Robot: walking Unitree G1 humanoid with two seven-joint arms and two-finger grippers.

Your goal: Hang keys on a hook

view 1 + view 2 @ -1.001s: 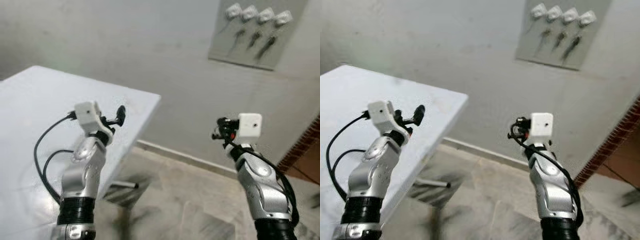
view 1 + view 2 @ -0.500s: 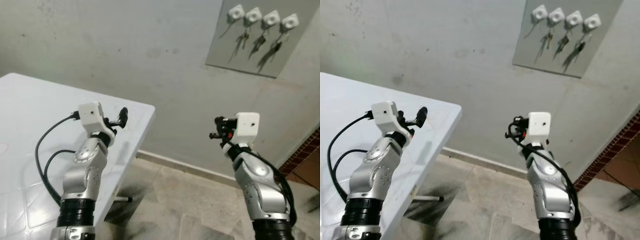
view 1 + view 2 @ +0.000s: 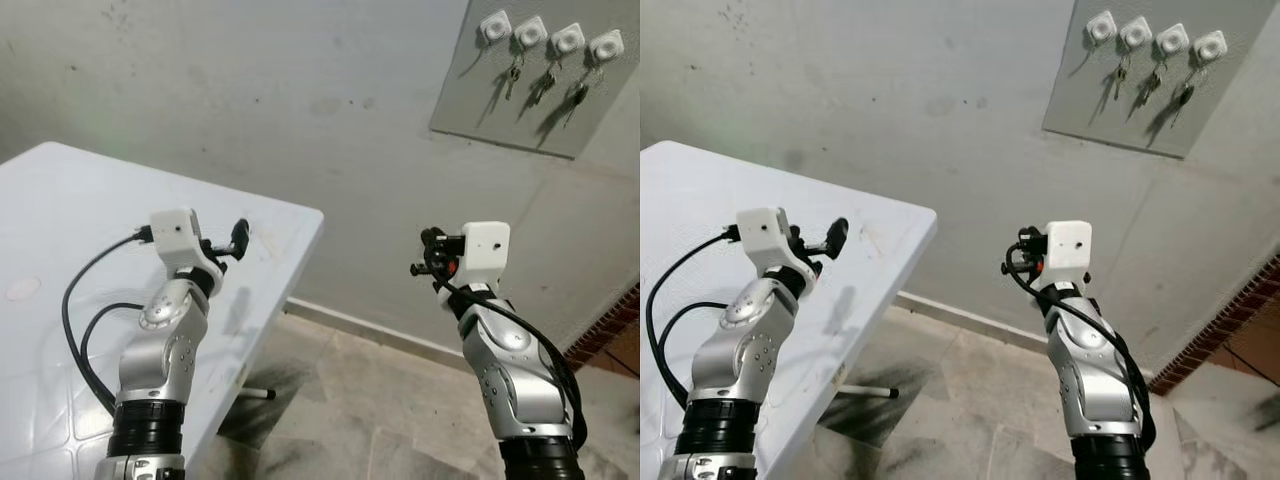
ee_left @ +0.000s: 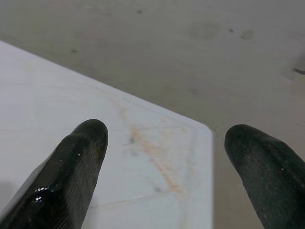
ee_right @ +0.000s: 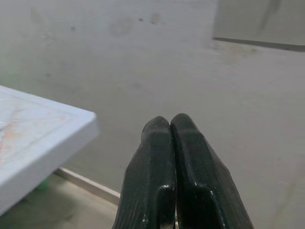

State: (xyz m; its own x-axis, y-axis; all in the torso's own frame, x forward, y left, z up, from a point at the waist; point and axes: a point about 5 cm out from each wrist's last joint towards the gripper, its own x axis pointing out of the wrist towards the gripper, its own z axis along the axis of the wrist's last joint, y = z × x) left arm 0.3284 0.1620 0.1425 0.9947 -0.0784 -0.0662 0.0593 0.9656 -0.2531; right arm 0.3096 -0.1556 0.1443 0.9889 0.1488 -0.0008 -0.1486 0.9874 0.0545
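We stand before a grey wall where keys (image 3: 548, 84) already dangle from the white hooks (image 3: 552, 35) on a panel (image 3: 530, 85), high and well apart from both arms. Our left gripper (image 4: 162, 181) hovers over the white bench (image 3: 70, 230), fingers apart and empty; our right gripper (image 5: 172, 138) is raised, fingers pressed together on nothing. We judge the hanging done, so next comes backing off.

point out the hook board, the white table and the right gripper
hook board (image 3: 520, 110), left eye view, its bare lower face.
white table (image 3: 90, 200), left eye view, its top.
right gripper (image 5: 170, 125), right wrist view, its closed fingertips.
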